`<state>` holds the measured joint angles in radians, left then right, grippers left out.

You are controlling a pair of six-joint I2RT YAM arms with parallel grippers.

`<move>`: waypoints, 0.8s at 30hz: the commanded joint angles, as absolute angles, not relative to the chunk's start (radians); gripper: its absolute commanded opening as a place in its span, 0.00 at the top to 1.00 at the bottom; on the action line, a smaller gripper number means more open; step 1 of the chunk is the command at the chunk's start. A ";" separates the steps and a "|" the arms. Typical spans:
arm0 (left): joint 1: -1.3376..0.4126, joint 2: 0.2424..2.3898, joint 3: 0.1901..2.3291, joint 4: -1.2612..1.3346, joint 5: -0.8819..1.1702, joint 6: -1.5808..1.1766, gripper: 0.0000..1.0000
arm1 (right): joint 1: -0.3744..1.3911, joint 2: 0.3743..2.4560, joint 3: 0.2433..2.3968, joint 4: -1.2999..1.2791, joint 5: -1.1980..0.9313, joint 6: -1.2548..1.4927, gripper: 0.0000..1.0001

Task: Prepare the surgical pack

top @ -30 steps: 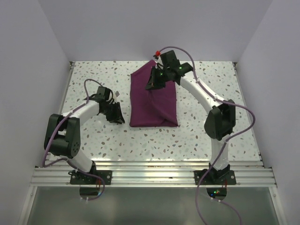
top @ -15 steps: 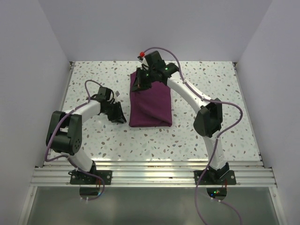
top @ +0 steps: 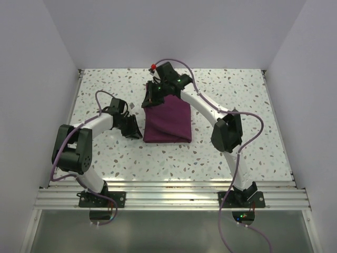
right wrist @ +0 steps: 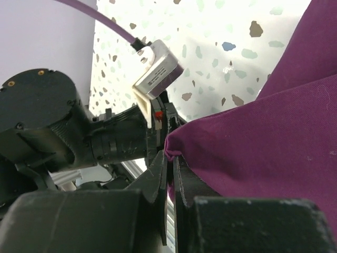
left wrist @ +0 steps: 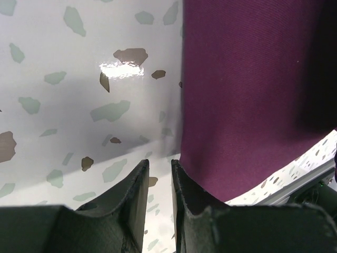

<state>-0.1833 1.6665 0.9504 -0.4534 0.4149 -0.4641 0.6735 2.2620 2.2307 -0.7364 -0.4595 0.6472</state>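
At the middle of the speckled white table [top: 237, 89] lies your dark magenta-purple cloth bundle [top: 167, 122], folded, its left edge running far to near. Your right gripper [top: 151, 96] is at the far left corner, fingers pinched tight on a lifted fold of that cloth. Your left gripper [top: 134, 130] sits just beside the near left edge, fingers narrowly apart with nothing between them; the bundle lies to its right. For that near edge, your left arm looks the nearer one.

Overhead plus wrist close-ups, cloth [top: 167, 124] shared
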 commanded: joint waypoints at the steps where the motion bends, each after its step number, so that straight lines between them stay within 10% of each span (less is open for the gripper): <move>1: -0.172 1.660 0.934 -0.434 0.403 -0.469 0.73 | 0.680 2.278 2.292 -0.736 -0.436 0.638 1.00; 21: -0.112 1.605 0.959 -0.505 0.370 -0.436 0.66 | 0.687 2.441 2.344 -0.730 -0.307 0.641 1.00; 24: -0.103 1.605 0.980 -0.509 0.385 -0.428 0.62 | 0.686 2.437 2.332 -0.736 -0.308 0.637 0.88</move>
<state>-0.1211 1.6413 0.9306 -0.5018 0.3733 -0.4522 0.6785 2.4546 2.3013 -0.7475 -0.3302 0.6384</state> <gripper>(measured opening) 0.365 0.098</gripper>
